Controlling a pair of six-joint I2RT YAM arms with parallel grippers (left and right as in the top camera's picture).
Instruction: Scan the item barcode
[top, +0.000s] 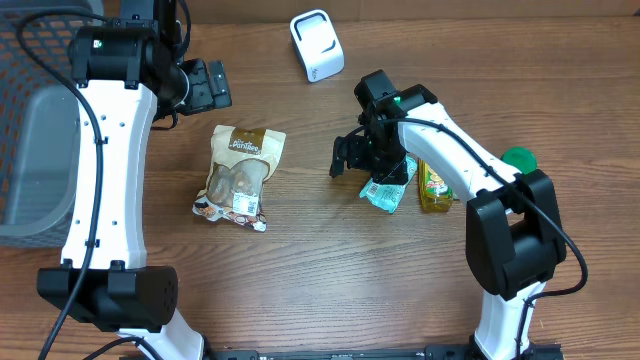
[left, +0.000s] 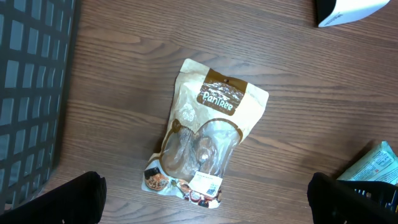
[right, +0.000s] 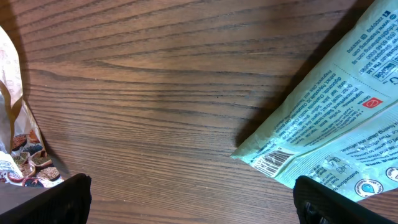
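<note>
The right gripper hangs splayed and empty just beside the teal packet. The left gripper is splayed too, near the table's far edge.

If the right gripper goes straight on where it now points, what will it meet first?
The right gripper would probably meet bare table first; the teal packet lies just aside, though depth is unclear.
</note>
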